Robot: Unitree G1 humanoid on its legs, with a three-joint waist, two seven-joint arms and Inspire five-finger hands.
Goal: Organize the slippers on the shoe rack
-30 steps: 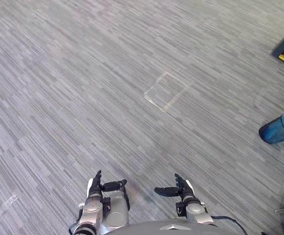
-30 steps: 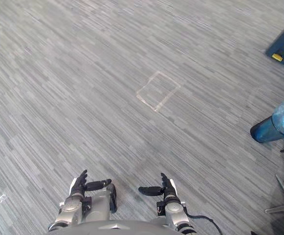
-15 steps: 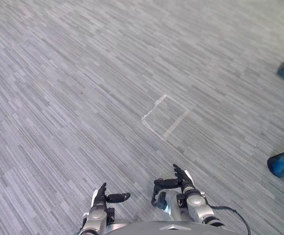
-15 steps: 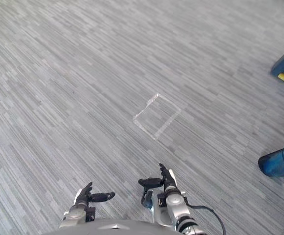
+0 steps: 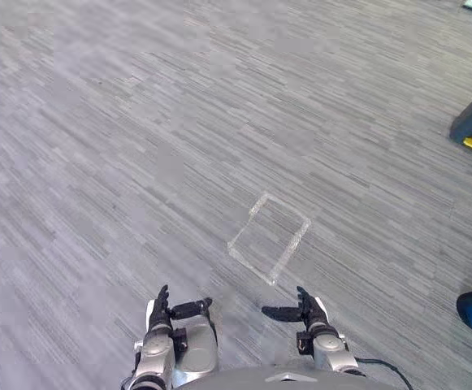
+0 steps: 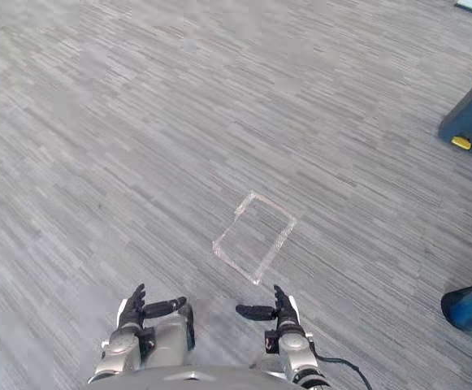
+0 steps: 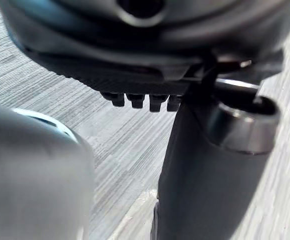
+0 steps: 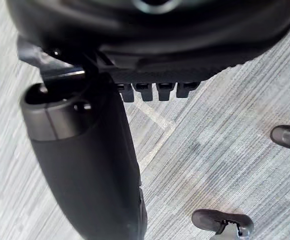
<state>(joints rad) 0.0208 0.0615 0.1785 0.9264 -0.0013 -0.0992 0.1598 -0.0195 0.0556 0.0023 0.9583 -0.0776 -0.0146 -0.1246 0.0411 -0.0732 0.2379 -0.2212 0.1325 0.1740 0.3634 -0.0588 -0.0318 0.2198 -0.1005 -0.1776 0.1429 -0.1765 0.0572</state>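
Left eye view gives you a wide stretch of grey carpet, woven in short streaks of light and dark that run slantwise across the room. On it, just ahead of your hands, lies a square outline of pale tape, set cornerwise to you. At the right edge stands a dark blue box with a yellow patch, well apart from the tape. Nearer you on that same side sits a rounded blue object, cut off by the frame — what it is I cannot tell. Your left hand and right hand hover well above the carpet, side by side — fingers straight and relaxed, thumbs pointing toward each other, nothing held. Where the slippers and the shoe rack stand, I cannot tell.
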